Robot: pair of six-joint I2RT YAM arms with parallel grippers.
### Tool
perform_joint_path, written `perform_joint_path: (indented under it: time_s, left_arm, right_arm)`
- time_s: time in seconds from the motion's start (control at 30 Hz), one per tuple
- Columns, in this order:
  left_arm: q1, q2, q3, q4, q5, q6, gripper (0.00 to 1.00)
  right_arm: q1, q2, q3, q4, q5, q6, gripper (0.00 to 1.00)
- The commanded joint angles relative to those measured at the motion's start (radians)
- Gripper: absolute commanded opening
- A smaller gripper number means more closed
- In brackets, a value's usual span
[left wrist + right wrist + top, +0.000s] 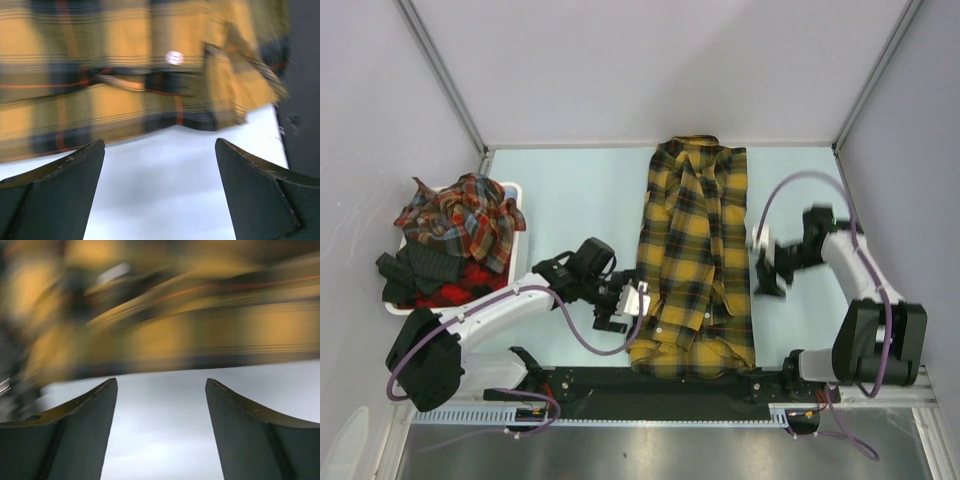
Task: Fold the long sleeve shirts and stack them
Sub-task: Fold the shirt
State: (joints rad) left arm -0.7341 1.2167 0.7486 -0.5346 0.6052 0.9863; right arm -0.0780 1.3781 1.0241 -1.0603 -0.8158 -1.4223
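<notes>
At table (570, 200) centre: one mustard-yellow plaid long sleeve shirt (695, 255), lying flat as a long narrow panel. Its collar is toward the far edge and its hem is at the near edge. Both long sides appear turned in over the body.

Left tool (628, 305): released, with nothing between the jaws. It sits just beside the shirt's left edge, toward the near end. My wrist view shows bare table under the jaws and a buttoned cuff just beyond.

Right tool (762, 265): released and empty, beside the shirt's right edge at about mid-length. That wrist view is blurred, so I can read only yellow cloth past the jaws.

Step in hand, by my judgement: the lengthwise fold is laid and the crosswise fold is not yet made. The next move calls for both tools to take one end of the panel, a corner each, and carry it evenly over the other end so the layers do not skew.

At the table's left edge: white basket (518, 190), heaped with crumpled red-toned plaid shirts (460, 215). Some dark cloth (415, 270) spills over its left side.
</notes>
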Motion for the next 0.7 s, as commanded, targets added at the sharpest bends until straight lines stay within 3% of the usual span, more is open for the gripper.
perform_joint_path:
  time_s: [0.0, 0.27, 0.47, 0.67]
  left_arm:
    - [-0.053, 0.004, -0.031, -0.011, 0.03, 0.138, 0.95]
    - [-0.136, 0.07, -0.075, 0.042, -0.007, 0.152, 0.97]
    - [-0.2, 0.066, -0.115, 0.084, -0.056, 0.201, 0.98]
    - [-0.297, 0.033, -0.192, 0.168, -0.129, 0.195, 0.99]
  right_arm:
    - [-0.008, -0.212, -0.226, -0.265, 0.066, -0.594, 0.75]
    - [0.061, -0.284, -0.37, -0.325, 0.096, -0.888, 0.79]
    - [0.191, -0.292, -0.439, -0.247, 0.107, -0.914, 0.79]
    - [0.293, -0.281, -0.483, -0.116, 0.125, -0.828, 0.81]
